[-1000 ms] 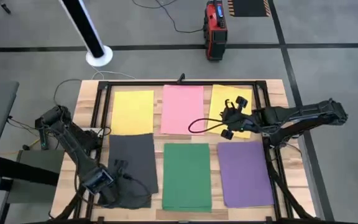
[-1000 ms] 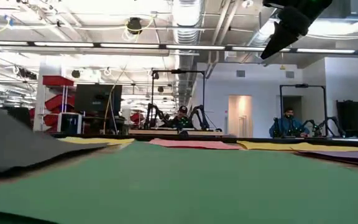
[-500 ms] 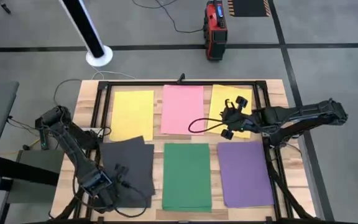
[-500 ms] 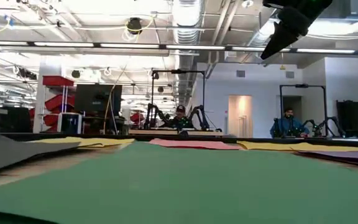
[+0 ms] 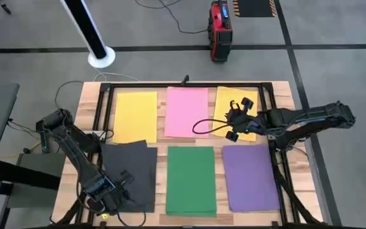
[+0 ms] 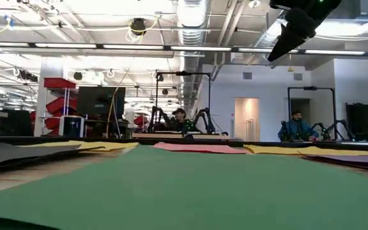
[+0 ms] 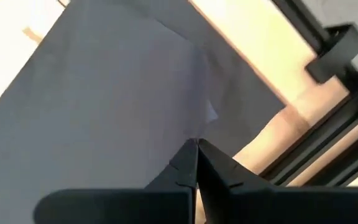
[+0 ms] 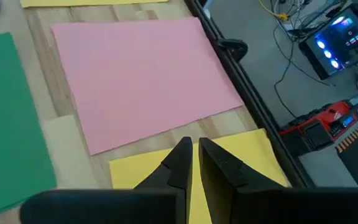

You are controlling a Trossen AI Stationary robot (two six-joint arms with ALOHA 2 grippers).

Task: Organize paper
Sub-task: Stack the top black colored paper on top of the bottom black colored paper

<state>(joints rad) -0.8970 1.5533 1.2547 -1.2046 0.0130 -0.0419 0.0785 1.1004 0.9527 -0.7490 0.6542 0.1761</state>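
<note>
Coloured paper sheets lie on the wooden table: yellow [image 5: 135,114], pink [image 5: 186,111] and a second yellow [image 5: 224,102] along the far side, green [image 5: 191,180] and purple [image 5: 250,175] nearer. Two black sheets [image 5: 132,168] lie at the near left, slightly askew on each other. My left gripper [image 5: 116,191] is shut at their near part. My right gripper [image 5: 234,124] is shut and hovers above the far-right yellow sheet [image 8: 253,155], high over the table in the low view [image 6: 292,32]. My left gripper meets the top black sheet [image 7: 194,134] with its shut fingertips, slanting down from above near the sheet's near-left part. A small crease [image 7: 210,115] stands just ahead of the tips. The sheet lies almost flat, its edge [image 6: 18,153] slightly raised off the table.
A black metal frame [image 5: 107,89] runs around the table top. A red device [image 5: 220,28] and a white pole base [image 5: 100,57] stand on the floor beyond the far edge. People sit in the room behind [image 6: 296,124].
My left gripper has gone down and a little toward the near edge. The black paper, which was lifted and bunched around it, has sunk and spread out nearly flat, showing two offset sheets. My right arm has kept still.
</note>
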